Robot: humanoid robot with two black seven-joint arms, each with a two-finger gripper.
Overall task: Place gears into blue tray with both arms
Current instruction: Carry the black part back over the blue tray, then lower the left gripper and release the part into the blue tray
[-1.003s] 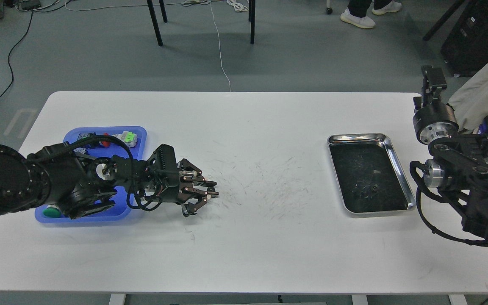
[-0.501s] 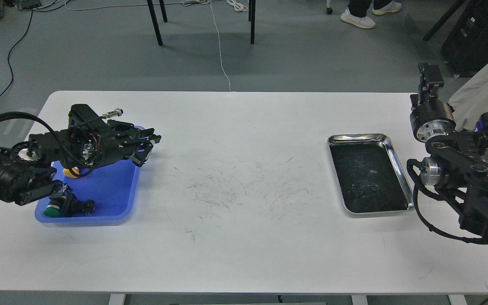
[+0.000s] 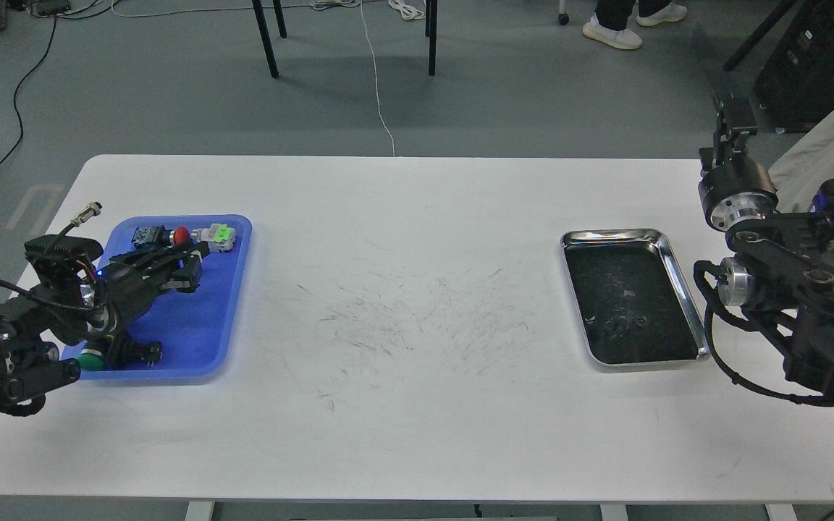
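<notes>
1. my left gripper point(image 3: 189, 264) is over the blue tray point(image 3: 232, 304), above its far half. half a second ago it reached past the tray's right far corner; a second ago it hung over bare table to the right of the tray. the arm has drawn back toward the left edge of the view.
2. the left gripper's fingers appear slightly parted, but they are dark and seen at a low angle, so i cannot tell how far open they are or whether anything is between them.
3. inside the blue tray: a red-capped switch point(image 3: 180, 234) and a green-and-white part point(image 3: 218, 234) along the far rim, and a green-capped switch point(image 3: 90, 359) at the near left corner. no gear can be made out in the tray at this size.
4. the white table point(image 3: 417, 405) carries scuff marks at its centre, unchanged.
5. the silver tray point(image 3: 681, 278) sits at the right, in the same place as before. small dark specks lie on its dark floor near the near end; i cannot tell if these are the gears.
6. my right gripper point(image 3: 735, 119) is raised beyond the table's far right corner, slightly higher than before. it is seen end-on; its opening cannot be judged.
</notes>
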